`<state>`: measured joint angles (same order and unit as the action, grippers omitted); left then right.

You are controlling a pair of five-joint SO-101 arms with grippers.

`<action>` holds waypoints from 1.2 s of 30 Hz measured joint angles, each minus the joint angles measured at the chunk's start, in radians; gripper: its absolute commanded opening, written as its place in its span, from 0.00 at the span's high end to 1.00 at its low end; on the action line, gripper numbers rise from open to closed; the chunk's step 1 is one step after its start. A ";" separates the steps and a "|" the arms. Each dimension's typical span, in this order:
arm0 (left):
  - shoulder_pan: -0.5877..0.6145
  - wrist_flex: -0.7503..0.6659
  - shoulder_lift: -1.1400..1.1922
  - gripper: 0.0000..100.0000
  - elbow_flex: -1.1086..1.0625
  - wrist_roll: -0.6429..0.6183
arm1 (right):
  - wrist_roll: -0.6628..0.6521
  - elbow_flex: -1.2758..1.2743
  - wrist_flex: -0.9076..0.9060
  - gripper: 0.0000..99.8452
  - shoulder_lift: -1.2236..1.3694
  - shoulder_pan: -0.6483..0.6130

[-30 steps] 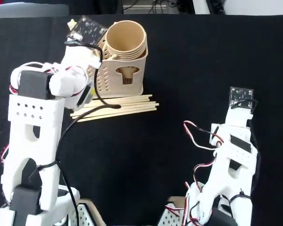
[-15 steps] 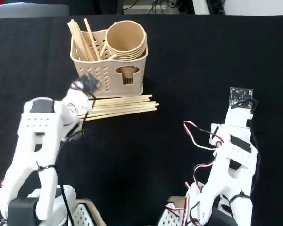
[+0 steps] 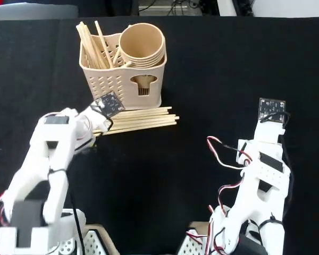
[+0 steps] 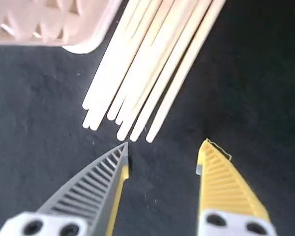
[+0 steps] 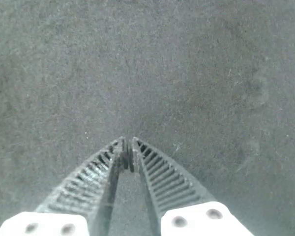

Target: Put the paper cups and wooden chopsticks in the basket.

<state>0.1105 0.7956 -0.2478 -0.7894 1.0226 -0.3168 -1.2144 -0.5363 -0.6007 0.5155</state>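
High view: a cream slotted basket (image 3: pixel 122 87) stands toward the far side of the black table (image 3: pixel 212 69), on the left arm's side.
Paper cups: a nested stack (image 3: pixel 142 45) stands upright in the right part of the basket, its mouth open upward and its rim above the basket wall.
Chopsticks in basket: a bunch of wooden chopsticks (image 3: pixel 91 45) leans in the left part, beside the cups, with the ends sticking up past the rim.
Loose chopsticks: a bundle (image 3: pixel 143 118) lies flat on the table just in front of the basket, roughly along its front wall; whether it touches the base cannot be told.
Left arm: the white arm (image 3: pixel 48 154) bends over the table, with its wrist at the left end of the loose bundle.
Left gripper: in the left wrist view the left gripper (image 4: pixel 165 142) has its jaws spread apart with nothing between them. The grey finger (image 4: pixel 103 182) and the yellow finger (image 4: pixel 221 182) point at the bundle's ends (image 4: pixel 152 69), tips just short of them, and a corner of the basket (image 4: pixel 64 24) lies beyond.
Right arm: the right arm (image 3: pixel 263 170) is on the right side of the table, well apart from the basket.
Right gripper: the right gripper (image 5: pixel 127 145) has its jaws pressed together, empty, over bare black cloth.
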 measured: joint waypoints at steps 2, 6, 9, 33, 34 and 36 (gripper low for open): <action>0.000 -0.012 0.072 0.78 0.044 0.000 | 0.000 0.000 0.000 0.97 0.000 0.000; 0.000 -0.034 0.198 0.78 0.114 0.000 | 0.000 0.000 0.000 0.97 0.000 0.000; 0.000 -0.034 0.239 0.81 0.147 0.005 | 0.000 0.000 0.000 0.97 0.000 0.000; -0.032 -0.043 0.258 0.97 0.107 0.084 | 0.000 0.000 0.000 0.97 0.000 0.000; -0.035 -0.044 0.258 0.97 0.104 0.098 | 0.000 0.000 0.000 0.97 0.000 0.000; -0.037 -0.044 0.255 0.97 0.094 0.110 | 0.000 0.000 0.000 0.97 0.000 0.000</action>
<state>0.0736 0.7511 0.0069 -0.6958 1.1331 -0.3168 -1.2144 -0.5363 -0.6007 0.5155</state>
